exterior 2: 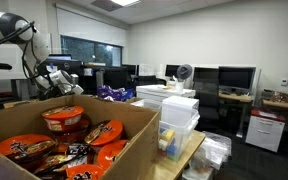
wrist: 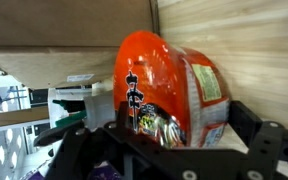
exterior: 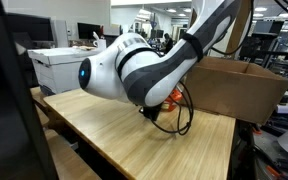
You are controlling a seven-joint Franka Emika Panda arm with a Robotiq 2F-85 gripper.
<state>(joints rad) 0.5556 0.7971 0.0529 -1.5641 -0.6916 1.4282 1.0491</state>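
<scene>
- Orange round wrapped noodle bowl (wrist: 169, 90) sits ungripped between the fingers of the wide-open gripper (wrist: 167, 140) in the wrist view; its slick wrap could slip as they close.
- In an exterior view it stands beside a brown cardboard box (exterior 2: 134, 125); crowded orange packs (exterior 2: 104, 135) may snag.
- In an exterior view the white robot arm (exterior: 134, 65) could clip that box.

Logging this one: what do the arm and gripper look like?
The arm has rounded white shells, dark grey bands at the joints and a black round cap. Black cables loop beside the wrist. The gripper has black, angular fingers.
</scene>
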